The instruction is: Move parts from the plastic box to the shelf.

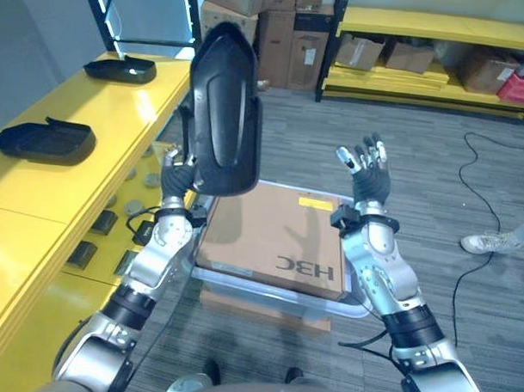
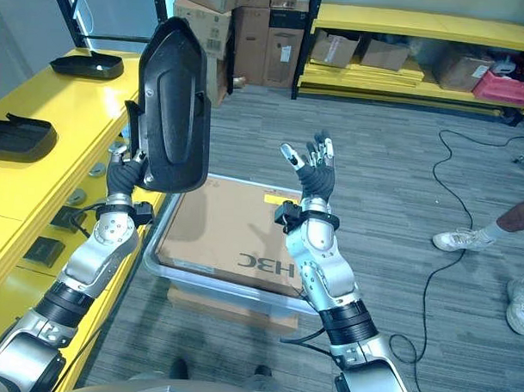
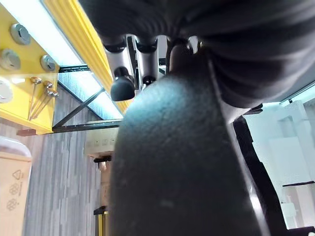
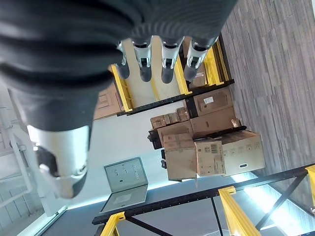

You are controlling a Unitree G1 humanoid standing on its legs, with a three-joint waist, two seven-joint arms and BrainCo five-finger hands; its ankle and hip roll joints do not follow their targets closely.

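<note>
Left eye view: my left hand [image 1: 178, 172] holds one black part [image 1: 224, 109] upright by its lower edge, above the plastic box's [image 1: 209, 276] left side. Yellow shelf [image 1: 92, 121] at left carries two more parts [image 1: 45, 140].
Right eye view: my right hand [image 2: 310, 168] is raised, fingers spread, empty, near the box's far right corner.
Left wrist view: fingers [image 3: 123, 83] curl behind the part's rim.
Right wrist view: fingers [image 4: 167, 61] straight.
Handling: probably a stiff, light, smooth moulded shell; grip the rim firmly.
</note>
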